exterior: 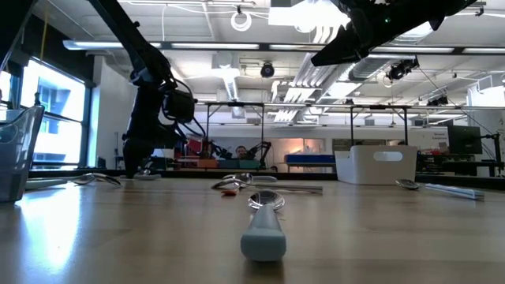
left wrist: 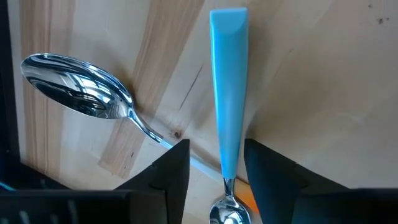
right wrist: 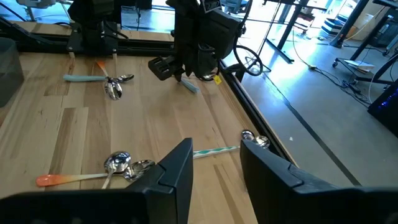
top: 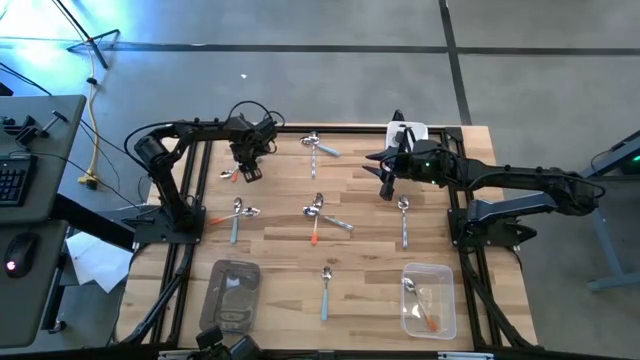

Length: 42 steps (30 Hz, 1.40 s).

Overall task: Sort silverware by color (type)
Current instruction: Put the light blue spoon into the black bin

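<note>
Left pincer [left wrist: 214, 171] straddles the blue-handled spoon [left wrist: 227, 81], fingers spread; pickup step, so it must clench. Right pincer [right wrist: 214, 165] hangs released.

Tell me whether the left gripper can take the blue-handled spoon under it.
Probably yes: the left gripper is open, and the blue-handled spoon lies with its handle between the fingers; but an orange-ended spoon lies crossed under it.

high: overhead, down | low: tabletop-level | wrists: close, forward
</note>
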{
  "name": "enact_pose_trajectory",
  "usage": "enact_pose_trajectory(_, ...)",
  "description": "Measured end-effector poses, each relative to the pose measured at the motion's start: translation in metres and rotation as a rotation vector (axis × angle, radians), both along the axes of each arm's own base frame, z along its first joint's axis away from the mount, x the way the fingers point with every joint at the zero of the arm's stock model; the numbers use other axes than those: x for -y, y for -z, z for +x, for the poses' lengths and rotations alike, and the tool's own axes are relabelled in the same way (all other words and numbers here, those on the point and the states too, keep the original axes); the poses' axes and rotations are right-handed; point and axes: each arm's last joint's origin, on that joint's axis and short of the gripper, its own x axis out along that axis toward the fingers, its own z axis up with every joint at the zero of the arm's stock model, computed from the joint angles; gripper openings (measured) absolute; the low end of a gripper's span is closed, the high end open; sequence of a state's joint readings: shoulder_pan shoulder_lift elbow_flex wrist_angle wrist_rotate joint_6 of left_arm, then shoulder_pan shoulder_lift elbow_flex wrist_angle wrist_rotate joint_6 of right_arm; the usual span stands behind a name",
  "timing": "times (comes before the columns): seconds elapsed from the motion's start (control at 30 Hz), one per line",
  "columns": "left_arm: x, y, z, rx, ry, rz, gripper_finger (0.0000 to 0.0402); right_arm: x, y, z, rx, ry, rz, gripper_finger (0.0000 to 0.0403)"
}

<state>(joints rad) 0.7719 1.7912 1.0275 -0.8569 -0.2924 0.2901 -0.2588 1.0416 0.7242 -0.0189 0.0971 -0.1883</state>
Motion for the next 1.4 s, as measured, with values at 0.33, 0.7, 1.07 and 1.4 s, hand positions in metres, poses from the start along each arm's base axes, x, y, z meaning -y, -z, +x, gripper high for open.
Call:
enact_pose_trajectory(0.33,0.001,0.000,-0.001,-0.013,0.026,-0.013,0.0055,0.000,0.000,0.000,0.000,0.000,0.000,0.0119)
enact_pose_trajectory(0.7,0.001,-0.002,-0.002,-0.055,0.046,-0.019,0.0010,0.000,0.000,0.000,-0.001,-0.001,-0.003,0.0119)
enact_pose_trajectory(1.07,0.012,-0.026,0.006,0.057,0.019,0.012,0.0007,0.000,0.001,0.000,-0.011,-0.001,-0.001,0.0119)
enact_pose_trajectory(1.4,0.018,-0.027,0.032,0.203,0.049,0.097,0.0142,0.000,0.001,0.000,-0.011,-0.001,-0.001,0.0119)
